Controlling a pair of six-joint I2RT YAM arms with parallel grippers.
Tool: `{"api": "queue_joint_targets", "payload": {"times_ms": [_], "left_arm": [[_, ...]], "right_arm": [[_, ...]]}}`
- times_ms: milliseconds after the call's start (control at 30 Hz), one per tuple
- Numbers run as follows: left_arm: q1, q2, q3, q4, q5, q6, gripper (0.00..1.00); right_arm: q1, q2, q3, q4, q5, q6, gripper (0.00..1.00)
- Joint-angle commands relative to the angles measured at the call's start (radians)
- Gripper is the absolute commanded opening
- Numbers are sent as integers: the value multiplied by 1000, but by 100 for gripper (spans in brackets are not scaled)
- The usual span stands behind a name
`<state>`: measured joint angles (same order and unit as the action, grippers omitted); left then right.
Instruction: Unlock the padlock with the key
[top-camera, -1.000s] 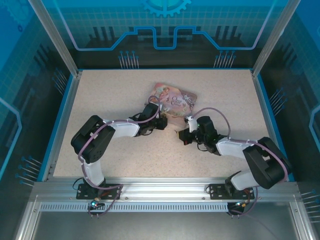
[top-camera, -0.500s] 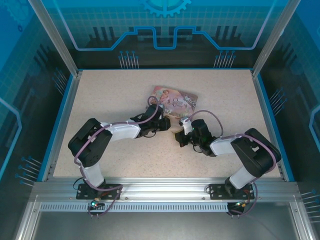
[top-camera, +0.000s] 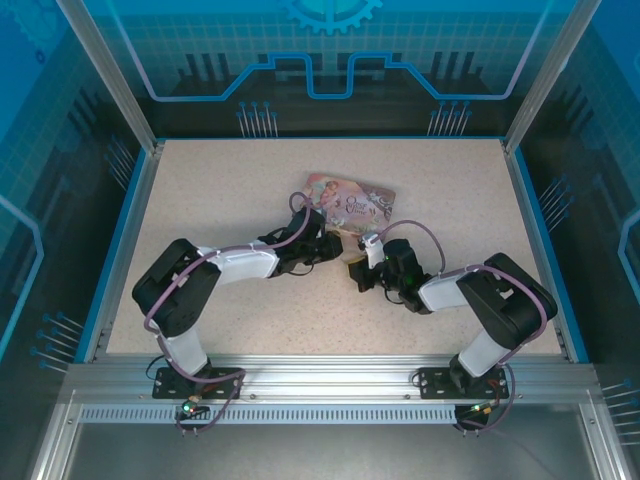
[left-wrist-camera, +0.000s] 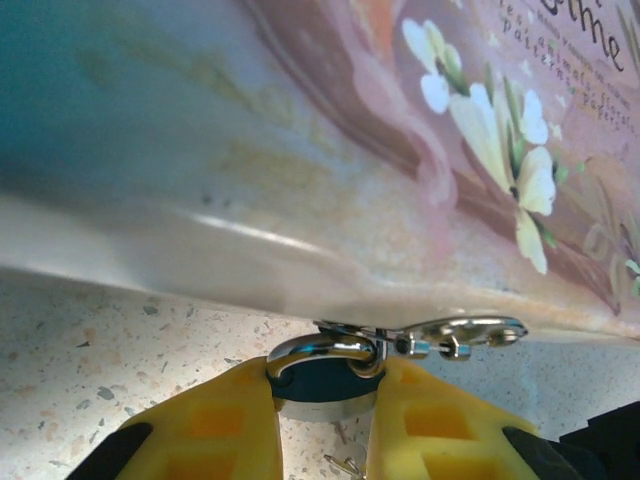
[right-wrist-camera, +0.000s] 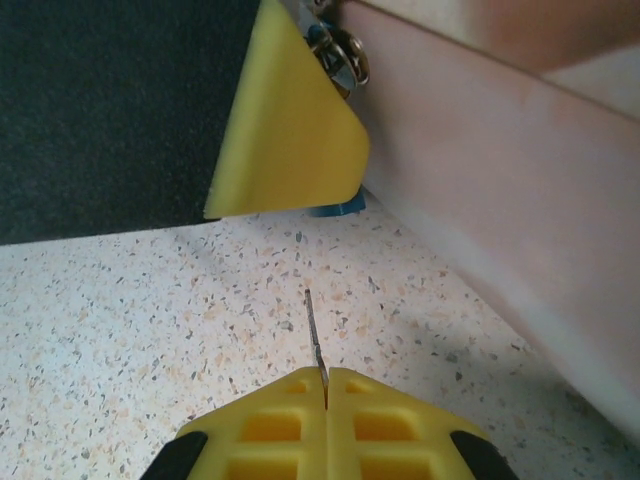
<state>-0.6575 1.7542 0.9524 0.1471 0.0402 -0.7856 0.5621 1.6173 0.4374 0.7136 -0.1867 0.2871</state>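
Left wrist view: the left gripper (left-wrist-camera: 322, 405) has its two yellow fingers closed against either side of the small teal-bodied, bright-shackled padlock (left-wrist-camera: 318, 384). The padlock lies at the lower edge of the pink, flower-printed metal tin box (left-wrist-camera: 420, 140), with its shackle end turned toward the tin wall, beside a small silver swivel clasp (left-wrist-camera: 462, 333). You cannot tell whether the shackle passes through a hasp. Treat this grip as a fixture: it most likely keeps the lock body from turning or sliding when the key enters.

Right wrist view: the right gripper (right-wrist-camera: 325, 392) has its fingers pressed together on the thin, dull-metal key (right-wrist-camera: 313, 325). The blade projects forward and its other end is hidden between the pads. The blade points toward the left gripper's yellow finger and the sliver of blue beneath it, probably the lock body. Bare surface lies between the blade tip and that blue, so insertion is not yet done. The keyhole is not visible, so you cannot confirm alignment.

Top external view: both grippers meet nose to nose just in front of the tin box, near the table's centre. The speckled beige tabletop (top-camera: 220, 190) is flat and matte. Blue translucent enclosure panels (top-camera: 60, 150) on an aluminium frame (top-camera: 330, 375) surround the work area.
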Motion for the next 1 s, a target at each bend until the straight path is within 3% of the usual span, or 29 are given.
{"api": "queue_joint_targets", "payload": {"times_ms": [0,967], "left_arm": [[-11,-57,1,47,29,-32,16],[-11,-67,-15,78,48,-85,15]], "right_arm": [[-8,9,-4,41,15,-3,0],[-28,-18,-8,121,3,38,0]]}}
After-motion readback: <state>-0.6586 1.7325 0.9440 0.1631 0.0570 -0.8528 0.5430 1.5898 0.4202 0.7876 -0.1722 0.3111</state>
